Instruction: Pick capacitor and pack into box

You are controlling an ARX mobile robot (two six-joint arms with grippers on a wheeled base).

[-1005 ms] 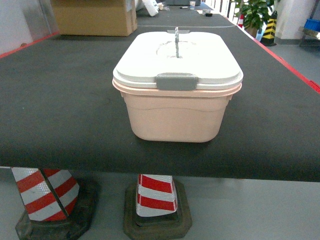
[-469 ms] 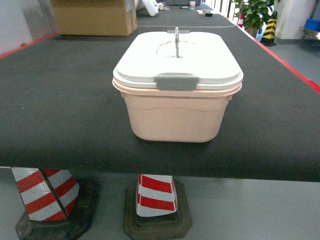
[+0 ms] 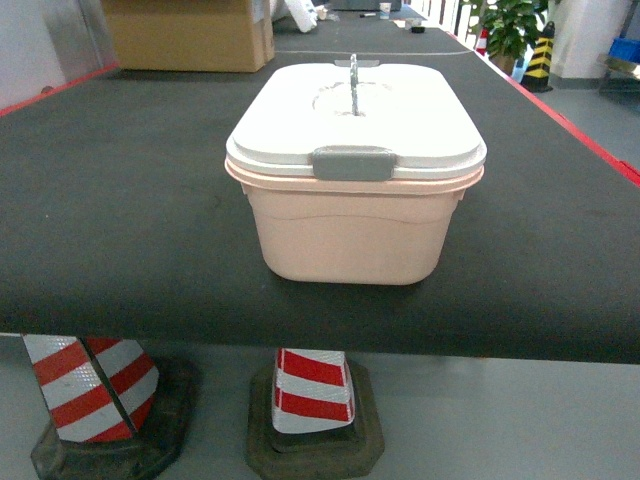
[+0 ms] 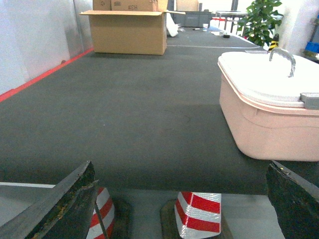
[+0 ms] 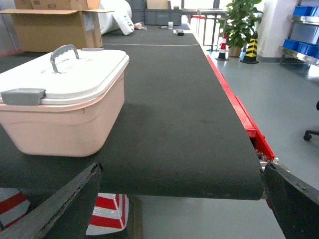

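Black matting covers the long bench (image 3: 120,220), where no capacitor shows in any view; the pink box (image 3: 350,235) sits at the near edge, white lid (image 3: 355,115) latched. Nothing has shifted over the last second. Both the left end effector (image 4: 179,209) and right end effector (image 5: 182,209) hang low at the near edge, fingers apart, holding nothing. Closed, the box fits packing done or pending.
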